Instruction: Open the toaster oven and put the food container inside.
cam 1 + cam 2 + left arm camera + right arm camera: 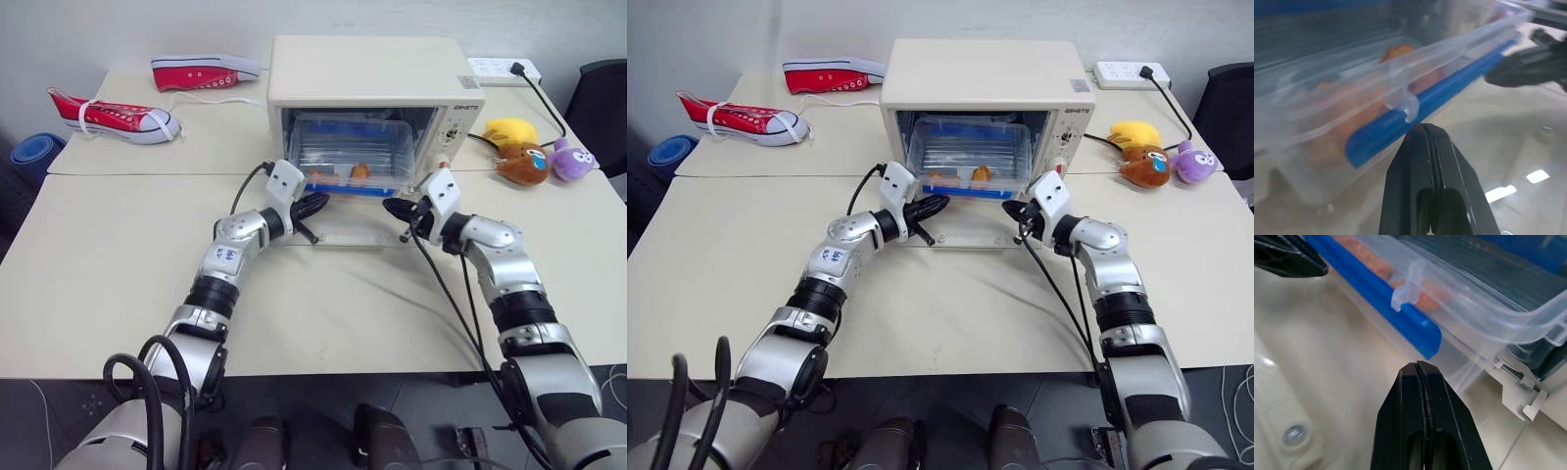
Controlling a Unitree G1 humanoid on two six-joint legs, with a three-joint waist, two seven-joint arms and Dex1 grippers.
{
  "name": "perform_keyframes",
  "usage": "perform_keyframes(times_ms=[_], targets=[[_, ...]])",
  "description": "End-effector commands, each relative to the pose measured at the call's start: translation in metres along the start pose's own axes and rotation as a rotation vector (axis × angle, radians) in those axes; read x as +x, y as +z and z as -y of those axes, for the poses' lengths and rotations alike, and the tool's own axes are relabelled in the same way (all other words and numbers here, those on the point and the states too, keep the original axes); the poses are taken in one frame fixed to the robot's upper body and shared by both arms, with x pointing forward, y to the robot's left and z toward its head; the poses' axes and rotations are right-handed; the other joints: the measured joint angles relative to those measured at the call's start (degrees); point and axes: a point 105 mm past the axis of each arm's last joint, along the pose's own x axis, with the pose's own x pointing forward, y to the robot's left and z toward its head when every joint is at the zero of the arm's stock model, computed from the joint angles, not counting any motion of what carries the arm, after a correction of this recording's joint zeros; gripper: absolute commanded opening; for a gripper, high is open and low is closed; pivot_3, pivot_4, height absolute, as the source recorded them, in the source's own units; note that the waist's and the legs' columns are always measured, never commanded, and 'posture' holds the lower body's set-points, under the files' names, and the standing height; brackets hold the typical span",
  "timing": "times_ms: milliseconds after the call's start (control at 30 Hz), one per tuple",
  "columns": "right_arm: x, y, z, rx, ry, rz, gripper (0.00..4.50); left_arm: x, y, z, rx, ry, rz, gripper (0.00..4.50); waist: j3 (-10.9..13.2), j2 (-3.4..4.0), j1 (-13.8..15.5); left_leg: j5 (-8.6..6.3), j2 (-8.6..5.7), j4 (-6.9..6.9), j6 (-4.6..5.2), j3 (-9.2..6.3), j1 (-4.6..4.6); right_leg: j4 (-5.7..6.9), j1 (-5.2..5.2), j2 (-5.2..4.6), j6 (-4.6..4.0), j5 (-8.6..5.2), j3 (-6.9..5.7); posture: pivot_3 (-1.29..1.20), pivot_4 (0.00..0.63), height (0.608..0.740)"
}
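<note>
— Both hands are pinched closed on nothing. Left hand [315, 206] sits just in front of the toaster oven [367, 73], near the left end of its lowered glass door [348, 227]; right hand [400, 210] is near the door's right end.

— And the food container [351, 152]?

— Already inside the oven's mouth, its near long side with the blue clip strip [1425, 105] facing the hands. From the wrist views each closed fingertip is just short of that strip, apart from it as far as I can tell.

— How would it handle?

— My guess: light, stiff clear plastic, smooth and likely slippery. The fried pieces [360, 171] inside could slide around if it tips. The blue strip or the rim just above it looks like the soundest place to push or hold; the thin walls probably flex.

— Surface?

— The container rests at the oven's opening, with the glass door lying flat in front of it over a pale worktop [118, 264]. Glass is slick, so a push should glide.

— Room?

— Left of the oven lie two red sneakers [118, 117]; right of it, plush toys [529, 152] and a power strip [502, 69] with the oven's cord.
</note>
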Motion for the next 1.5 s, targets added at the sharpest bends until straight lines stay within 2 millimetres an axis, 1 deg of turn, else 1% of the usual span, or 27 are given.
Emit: perform_keyframes(times_ms=[33,100,200,233,300,400,467,500,567,633,700,800,867,933,1000,1067,1100,1133,1233,1300,1400,1500], targets=[[0.007,0.017,0.016,-0.048,-0.081,0.058,0.03,0.009,0.022,-0.006,0.005,0.038,0.092,0.0,0.0,0.0,0.0,0.0,0.0,0.03,0.01,-0.02,-0.08,0.0,-0.03,-0.01,0.0,0.0,-0.03,0.0,0.15,0.74],[0.011,0.02,0.019,-0.04,-0.104,0.073,0.03,0.011,0.023,-0.01,-0.014,0.066,0.105,0.0,0.0,0.0,-0.1,0.01,0.0,0.05,0.02,-0.06,-0.14,-0.01,-0.06,-0.02,0.01,0.0,-0.07,0.0,0.15,0.74],[0.014,0.028,0.033,-0.029,-0.213,0.109,0.03,0.013,0.028,-0.018,-0.076,0.127,0.15,0.0,0.0,0.0,-0.5,0.01,0.0,0.04,0.02,-0.12,-0.2,-0.02,-0.07,-0.02,0.01,0.0,-0.15,0.0,0.15,0.74],[0.014,0.03,0.036,-0.038,-0.234,0.113,0.03,0.012,0.029,-0.019,-0.089,0.129,0.168,0.0,0.0,0.0,-0.7,0.01,0.0,0.04,0.02,-0.14,-0.21,-0.01,-0.07,-0.03,0.01,0.0,-0.17,0.0,0.15,0.74],[0.013,0.031,0.039,-0.038,-0.239,0.116,0.03,0.01,0.025,-0.015,-0.059,0.094,0.157,0.0,0.0,0.0,-1.1,0.02,-0.01,0.04,0.03,-0.16,-0.24,-0.01,-0.07,-0.05,0.01,0.0,-0.2,0.0,0.15,0.74],[0.009,0.028,0.037,-0.013,-0.216,0.124,0.03,0.002,0.019,-0.017,-0.033,0.092,0.146,0.0,0.0,0.0,-1.4,0.02,-0.01,0.02,0.02,-0.2,-0.24,-0.01,-0.07,-0.06,0.01,0.0,-0.23,0.0,0.15,0.74],[0.002,0.025,0.027,0.023,-0.128,0.13,0.03,-0.007,0.017,-0.018,-0.034,0.083,0.153,0.0,0.0,0.01,-1.5,0.03,0.0,0.0,0.02,-0.2,-0.23,-0.01,-0.07,-0.06,0.01,0.0,-0.23,0.0,0.15,0.74],[-0.003,0.024,0.023,0.034,-0.093,0.131,0.03,-0.013,0.017,-0.018,-0.027,0.074,0.154,0.0,0.0,0.01,-1.5,0.02,0.0,-0.01,0.02,-0.2,-0.22,0.0,-0.07,-0.06,0.01,0.0,-0.23,0.0,0.15,0.74],[-0.021,0.023,0.014,0.045,-0.017,0.132,0.03,-0.029,0.013,-0.015,-0.003,0.031,0.137,0.0,0.0,0.02,-1.5,0.02,0.0,0.0,0.02,-0.22,-0.25,0.01,-0.1,-0.05,0.01,0.0,-0.24,0.0,0.15,0.74],[-0.042,0.022,0.013,0.045,-0.004,0.117,0.0,-0.053,0.013,-0.012,0.009,-0.011,0.128,0.38,0.0,0.03,-1.4,0.02,0.0,0.0,0.02,-0.24,-0.25,0.02,-0.1,-0.06,0.01,0.0,-0.24,0.0,0.15,0.74],[-0.061,0.017,0.018,0.036,-0.025,0.079,0.0,-0.076,0.017,-0.01,0.007,-0.051,0.129,0.85,0.0,0.03,-1.4,0.02,-0.01,0.03,0.02,-0.22,-0.27,0.01,-0.11,-0.06,0.01,0.0,-0.2,0.0,0.15,0.74],[-0.086,-0.002,0.032,0.011,-0.069,-0.013,0.0,-0.116,0.022,-0.005,0.053,-0.135,0.113,1.64,0.0,0.03,-1.2,0.02,0.01,0.19,0.01,-0.23,-0.27,0.11,-0.1,-0.05,0.01,0.0,-0.16,0.0,0.15,0.74],[-0.096,-0.017,0.038,-0.008,-0.067,-0.071,0.0,-0.143,0.023,0.001,0.118,-0.218,0.091,2.18,0.0,0.04,-1.1,0.02,0.03,0.3,0.0,-0.23,-0.25,0.19,-0.09,-0.05,0.0,0.0,-0.13,0.0,0.15,0.74],[-0.099,-0.033,0.034,-0.008,-0.02,-0.117,0.0,-0.165,0.024,0.011,0.183,-0.328,0.092,2.84,0.0,0.04,-1.2,0.01,0.04,0.31,0.0,-0.19,-0.2,0.2,-0.07,-0.05,0.0,0.0,-0.1,0.0,0.15,0.74],[-0.098,-0.048,0.025,-0.033,0.058,-0.163,0.0,-0.18,0.021,0.017,0.239,-0.404,0.074,3.43,0.0,0.04,-1.1,0.01,0.04,0.3,-0.01,-0.12,-0.17,0.18,-0.06,-0.05,0.0,0.0,-0.06,0.0,0.15,0.74],[-0.094,-0.056,0.016,-0.066,0.122,-0.179,0.0,-0.186,0.019,0.018,0.221,-0.429,0.043,4.04,0.0,0.05,-1.0,0.01,0.03,0.31,0.0,-0.14,-0.17,0.16,-0.02,-0.05,0.0,0.0,-0.08,0.0,0.15,0.74],[-0.089,-0.056,0.011,-0.07,0.147,-0.145,0.0,-0.186,0.02,0.02,0.205,-0.452,0.045,4.32,0.0,0.05,-1.0,0.01,0.02,0.32,0.0,-0.14,-0.18,0.16,-0.02,-0.05,0.0,0.0,-0.08,0.0,0.15,0.74],[-0.084,-0.054,0.007,-0.066,0.163,-0.11,0.0,-0.187,0.021,0.021,0.206,-0.473,0.037,4.49,0.0,0.04,-1.2,0.0,0.02,0.33,0.0,-0.15,-0.18,0.16,-0.02,-0.05,0.0,0.0,-0.08,0.0,0.15,0.74],[-0.075,-0.051,-0.001,-0.066,0.198,-0.044,0.0,-0.191,0.014,0.028,0.221,-0.552,-0.017,4.49,0.0,0.05,-1.4,0.0,0.06,0.33,0.0,-0.16,-0.16,0.19,-0.01,-0.05,0.0,0.0,-0.1,0.0,0.15,0.74],[-0.069,-0.04,-0.005,-0.028,0.208,0.055,0.0,-0.187,0.019,0.025,0.171,-0.511,0.026,4.49,0.0,0.06,-1.4,0.0,0.07,0.29,0.0,-0.16,-0.16,0.18,-0.02,-0.05,0.0,0.0,-0.13,0.0,0.15,0.74],[-0.067,-0.022,-0.003,0.009,0.204,0.174,0.0,-0.188,0.021,0.022,0.117,-0.502,0.035,4.49,0.0,0.06,-1.3,0.0,0.06,0.34,0.0,-0.23,-0.21,0.17,-0.01,-0.05,0.0,0.0,-0.15,0.0,0.15,0.74],[-0.069,-0.004,0.005,0.004,0.162,0.266,0.0,-0.188,0.035,0.007,0.037,-0.41,0.119,4.49,0.0,0.06,-1.2,0.0,0.06,0.39,0.0,-0.31,-0.24,0.19,0.01,-0.05,0.0,0.0,-0.19,0.0,0.15,0.74]])
